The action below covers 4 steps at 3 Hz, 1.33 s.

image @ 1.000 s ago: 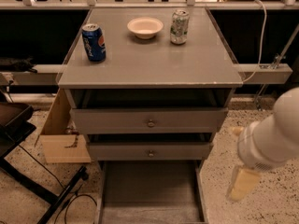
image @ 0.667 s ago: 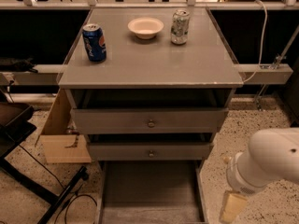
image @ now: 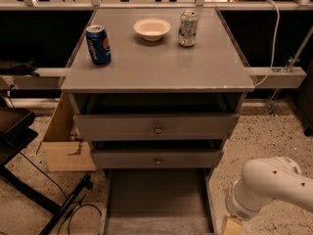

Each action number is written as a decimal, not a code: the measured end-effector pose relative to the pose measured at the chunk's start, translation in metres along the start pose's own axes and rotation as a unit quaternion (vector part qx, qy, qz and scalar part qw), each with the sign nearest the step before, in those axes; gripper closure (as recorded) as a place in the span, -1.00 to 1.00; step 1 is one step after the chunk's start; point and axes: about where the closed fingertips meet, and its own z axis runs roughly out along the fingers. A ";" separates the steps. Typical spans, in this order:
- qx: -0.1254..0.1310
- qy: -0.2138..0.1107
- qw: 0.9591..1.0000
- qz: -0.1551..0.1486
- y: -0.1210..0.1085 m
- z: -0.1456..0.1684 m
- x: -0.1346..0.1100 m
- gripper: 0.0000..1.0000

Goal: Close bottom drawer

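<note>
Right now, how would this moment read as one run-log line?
step: close drawer, not done | bottom drawer: pulled out | gripper: low, right of drawer | cabinet top: blue can, bowl, silver can

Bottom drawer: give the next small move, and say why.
Probably swing the gripper left, toward the front of the bottom drawer. That drawer stands pulled far out, while the gripper sits low beside its right wall, where it cannot push it in.
</note>
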 end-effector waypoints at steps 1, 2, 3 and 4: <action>-0.006 -0.001 1.000 0.003 0.002 0.005 0.001 -1.00; -0.007 -0.002 1.000 0.001 0.008 0.017 -0.003 -1.00; -0.026 -0.012 0.999 0.015 0.029 0.069 0.003 -1.00; -0.044 -0.024 0.998 0.039 0.052 0.139 0.026 -0.69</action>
